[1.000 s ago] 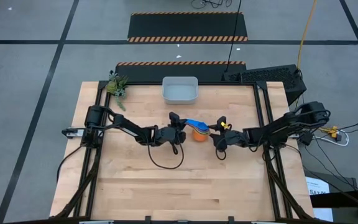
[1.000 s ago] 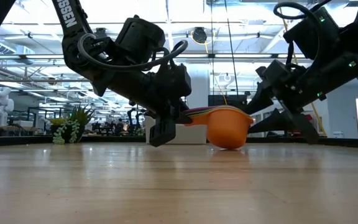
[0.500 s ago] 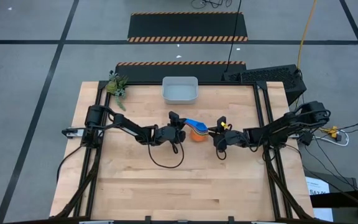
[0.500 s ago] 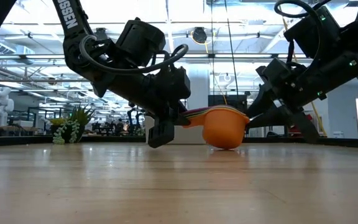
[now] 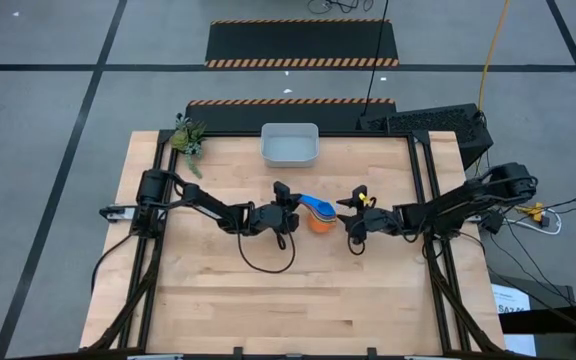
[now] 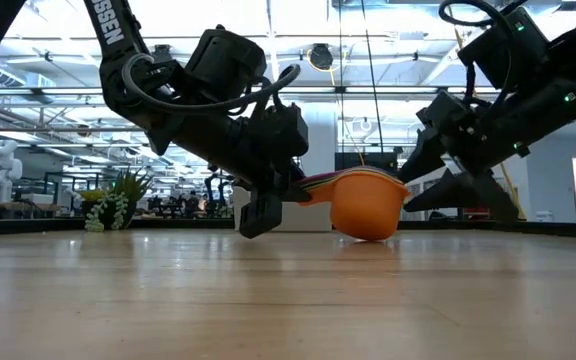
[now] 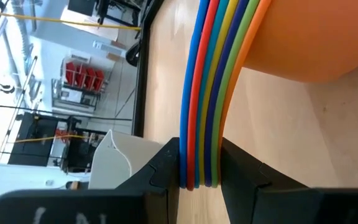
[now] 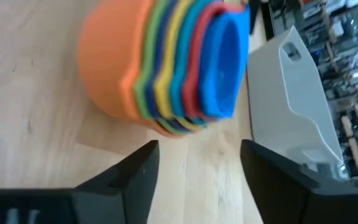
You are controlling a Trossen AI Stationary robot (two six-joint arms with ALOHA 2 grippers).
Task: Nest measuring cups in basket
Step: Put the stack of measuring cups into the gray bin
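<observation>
At table centre, left end effector (image 5: 286,206) clamps nested measuring cups' (image 5: 317,212) handles; right end effector (image 5: 352,213) gapes beside them.

The wooden desk (image 5: 218,310) is seen from straight above, with both dark arms reaching in toward its middle. The left gripper (image 5: 286,208) holds the handles of the nested measuring cups (image 5: 318,213), an orange cup outermost with a blue one showing on top. The right gripper (image 5: 353,214) sits just beside the stack on the opposite side, its fingers spread and apart from the cups. The pale basket (image 5: 289,145) stands near the desk's far edge, well apart from the stack. A small green plant (image 5: 188,137) sits at the far left corner.
</observation>
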